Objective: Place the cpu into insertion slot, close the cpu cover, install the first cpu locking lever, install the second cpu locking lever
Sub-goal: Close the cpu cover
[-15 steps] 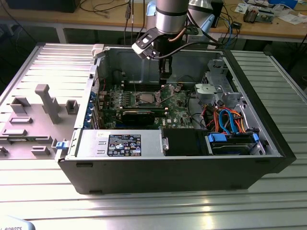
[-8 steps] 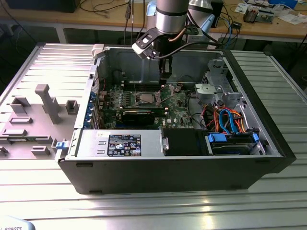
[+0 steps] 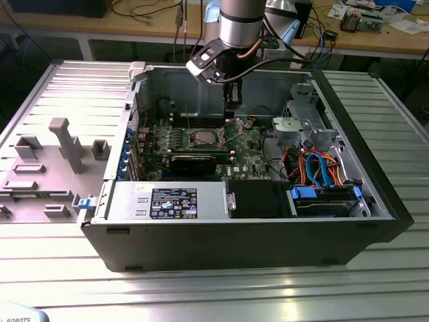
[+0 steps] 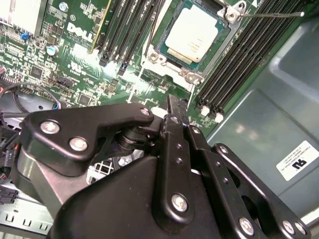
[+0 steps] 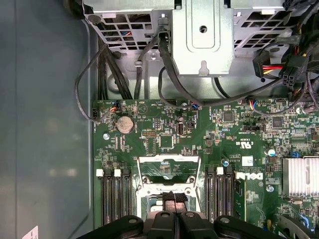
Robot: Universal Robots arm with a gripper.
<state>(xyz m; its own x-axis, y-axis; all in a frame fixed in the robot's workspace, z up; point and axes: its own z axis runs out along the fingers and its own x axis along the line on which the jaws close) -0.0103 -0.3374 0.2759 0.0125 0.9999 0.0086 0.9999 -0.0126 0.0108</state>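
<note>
**Ana:** Where is the claw (image 3: 231, 111)?

**Ben:** Inside the open computer case (image 3: 234, 248), which lies on the slatted metal bench (image 3: 201, 295). The arm (image 3: 240, 27) reaches down from above, and the claw hangs over the green motherboard (image 5: 149, 117).

**Ana:** Wide or narrow?

**Ben:** Narrow. In both wrist views the two fingers are drawn together into one thin tip, and I see nothing gripped between them.

**Ana:** And the cpu?

**Ben:** The cpu (image 4: 194, 35) lies flat in the insertion slot (image 4: 148, 62), silvery top up. In the second wrist view it sits beyond the claw's tip, clearly apart from it. The chip's green edge shows all round, so the cover is not down on it. In the exterior view the slot is lower than the claw and a little toward the exterior view's left of it.

**Ana:** So where is the cover?

**Ben:** The cpu cover (image 5: 167, 160), a silvery frame with a square window, is just ahead of the claw's tip in the first wrist view. Green board shows through the window. The tip is very close to the frame's nearer edge, but I cannot tell whether they touch.

**Ana:** What else is close by?

**Ben:** Long black memory slots (image 5: 114, 199) run on both sides of the claw's tip and of the socket. A thin metal rod (image 4: 271, 15) sticks out from the slot's corner farthest from the claw, crossing over the memory slots on that side.
</note>
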